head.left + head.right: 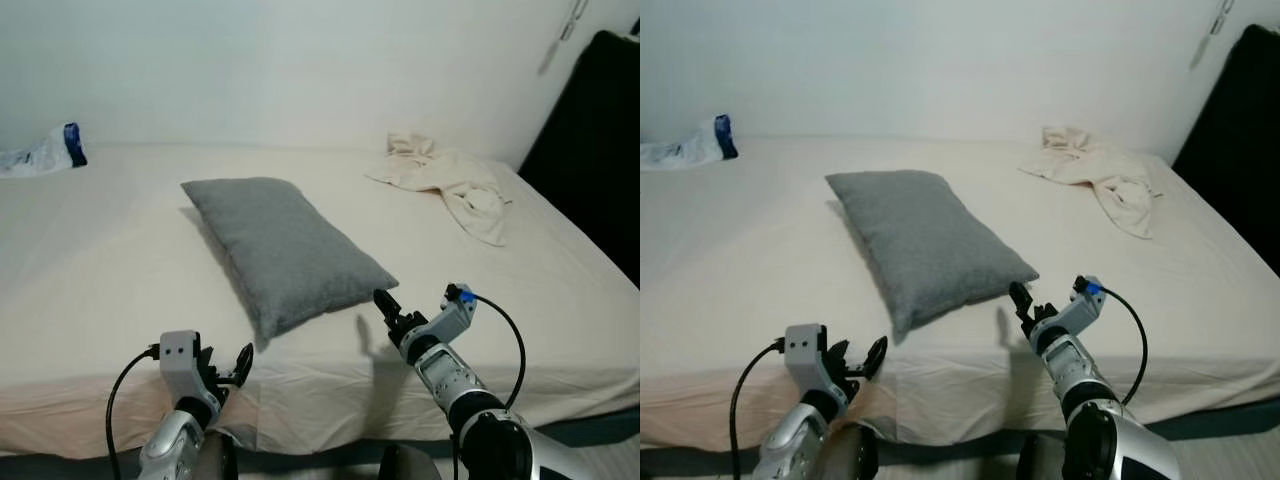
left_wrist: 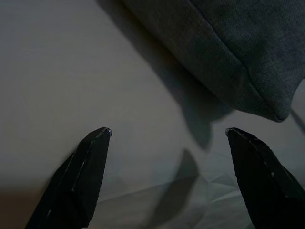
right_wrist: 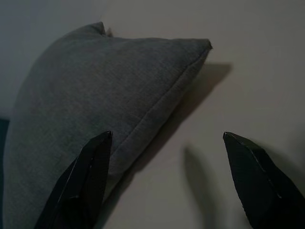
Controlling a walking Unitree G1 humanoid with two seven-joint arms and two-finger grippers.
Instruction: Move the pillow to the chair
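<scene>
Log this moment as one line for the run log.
pillow: flat on bed, ungrasped | left claw: open, near pillow's front corner | right claw: open, beside pillow's right corner

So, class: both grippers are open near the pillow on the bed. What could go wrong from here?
1. The left gripper sits short of the grey pillow, near its corner; a pinch there may slip off.
2. The right gripper faces the pillow's edge, so it might grab the bedsheet too.
3. Held unevenly, the soft pillow could sag.
</scene>
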